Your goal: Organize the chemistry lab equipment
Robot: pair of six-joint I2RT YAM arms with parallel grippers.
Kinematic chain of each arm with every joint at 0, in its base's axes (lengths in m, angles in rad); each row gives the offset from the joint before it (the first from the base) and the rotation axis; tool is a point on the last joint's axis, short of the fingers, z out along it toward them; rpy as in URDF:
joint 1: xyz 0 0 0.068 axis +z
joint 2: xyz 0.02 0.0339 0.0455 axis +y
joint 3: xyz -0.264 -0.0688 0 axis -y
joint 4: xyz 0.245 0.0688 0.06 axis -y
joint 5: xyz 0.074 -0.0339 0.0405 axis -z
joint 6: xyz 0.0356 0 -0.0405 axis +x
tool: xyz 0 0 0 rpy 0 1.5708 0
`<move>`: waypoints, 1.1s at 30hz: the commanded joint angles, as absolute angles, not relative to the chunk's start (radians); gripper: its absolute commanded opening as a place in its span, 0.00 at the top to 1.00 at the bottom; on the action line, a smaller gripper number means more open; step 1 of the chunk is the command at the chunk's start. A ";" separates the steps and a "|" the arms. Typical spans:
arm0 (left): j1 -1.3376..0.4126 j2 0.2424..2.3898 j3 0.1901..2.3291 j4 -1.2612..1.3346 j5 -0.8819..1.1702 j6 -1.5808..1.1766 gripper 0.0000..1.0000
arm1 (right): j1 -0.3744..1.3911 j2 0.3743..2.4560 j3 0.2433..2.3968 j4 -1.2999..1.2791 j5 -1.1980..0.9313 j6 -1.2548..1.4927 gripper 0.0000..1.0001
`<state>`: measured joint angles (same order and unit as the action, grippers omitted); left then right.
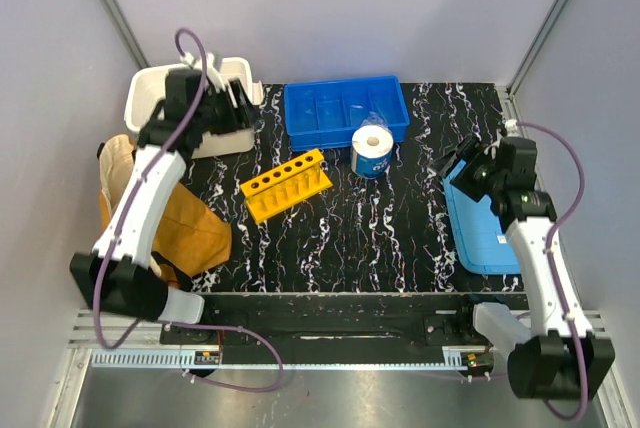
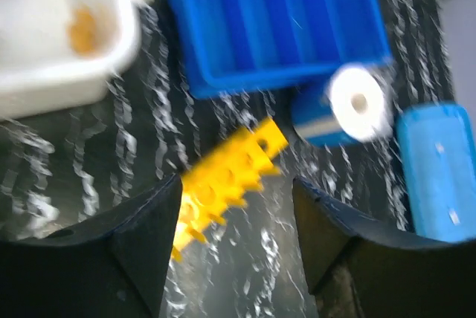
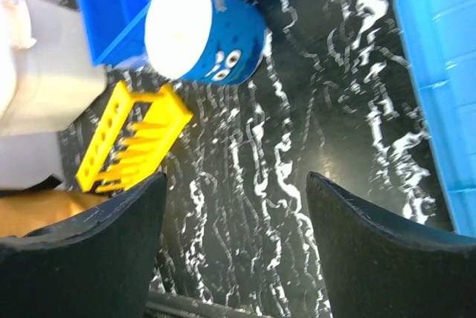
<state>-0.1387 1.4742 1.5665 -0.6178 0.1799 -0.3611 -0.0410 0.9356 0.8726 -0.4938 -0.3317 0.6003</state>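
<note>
Our left jaws hang parted and empty above the white plastic tub; our right jaws gape empty over the light-blue flat lid. The yellow plastic six-hole test-tube rack lies mid-worktop, near the blue-wrapped white paper roll. A careless reach may knock the roll or skid the rack.

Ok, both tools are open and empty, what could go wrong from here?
1. The yellow test-tube rack stands upright; a pinch may skid it rather than lift it.
2. The paper roll stands close to the rack, so a reach there could knock it.
3. The left tool hangs by the white bin rim and may clip it.
</note>
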 commanded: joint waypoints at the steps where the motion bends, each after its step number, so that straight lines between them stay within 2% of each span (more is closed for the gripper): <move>1: -0.198 1.284 1.283 -0.494 0.380 -0.434 0.33 | -0.038 1.092 1.047 -0.609 -0.151 0.434 0.21; 5: -0.235 1.155 1.116 -0.485 0.440 -0.388 0.25 | -0.038 1.218 1.140 -0.678 -0.006 0.358 0.23; 6: -0.236 1.134 1.088 -0.485 0.455 -0.377 0.20 | -0.038 1.251 1.158 -0.692 0.036 0.344 0.24; 7: -0.238 1.105 1.056 -0.486 0.453 -0.376 0.10 | -0.038 1.282 1.176 -0.704 0.058 0.331 0.24; 9: -0.245 1.046 0.976 -0.463 0.453 -0.374 0.01 | -0.038 1.342 1.206 -0.724 0.080 0.296 0.28; 14: -0.265 0.948 0.870 -0.437 0.419 -0.373 0.01 | -0.038 1.512 1.262 -0.764 0.042 0.210 0.43; 18: -0.276 0.920 0.839 -0.414 0.442 -0.397 0.01 | -0.038 1.652 1.293 -0.785 0.003 0.183 0.62; 25: -0.291 0.891 0.850 -0.439 0.396 -0.385 0.01 | -0.038 1.816 1.312 -0.776 -0.023 0.160 0.65; 33: -0.305 0.893 0.857 -0.446 0.391 -0.380 0.01 | -0.037 1.839 1.276 -0.776 0.026 0.181 0.69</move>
